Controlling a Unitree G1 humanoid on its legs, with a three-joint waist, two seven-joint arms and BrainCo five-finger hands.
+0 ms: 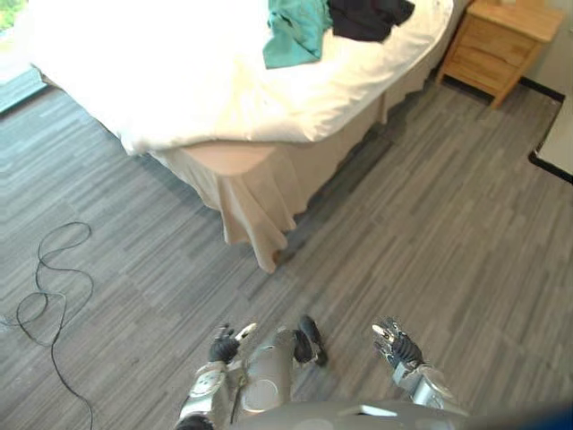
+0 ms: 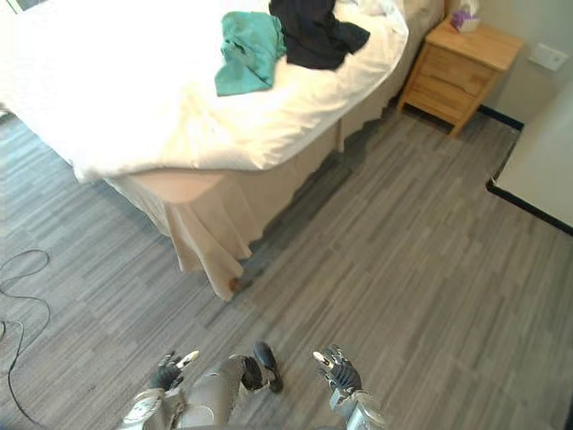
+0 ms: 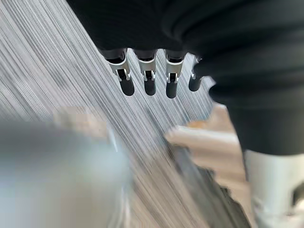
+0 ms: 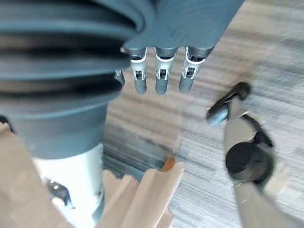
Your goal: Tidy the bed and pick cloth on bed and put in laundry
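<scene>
Left eye view: a teal cloth [image 1: 294,31] and a black cloth [image 1: 367,16] are being shown lying side by side, touching, on the white bed [image 1: 179,90], towards the side nearest a wooden nightstand [image 1: 497,45]. The left hand [image 1: 224,345] and right hand [image 1: 397,345] are being held low over the grey floor [image 1: 430,224], well apart from the bed, fingers straight and loose, nothing being grasped.

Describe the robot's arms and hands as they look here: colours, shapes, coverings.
The left hand and right hand match: slim silver fingers in a row, each ending in a rounded dark tip. A dark ribbed cover wraps the back of each hand and the wrist. Behind it, the left arm and right arm are smooth, rounded silver-grey shells.
</scene>
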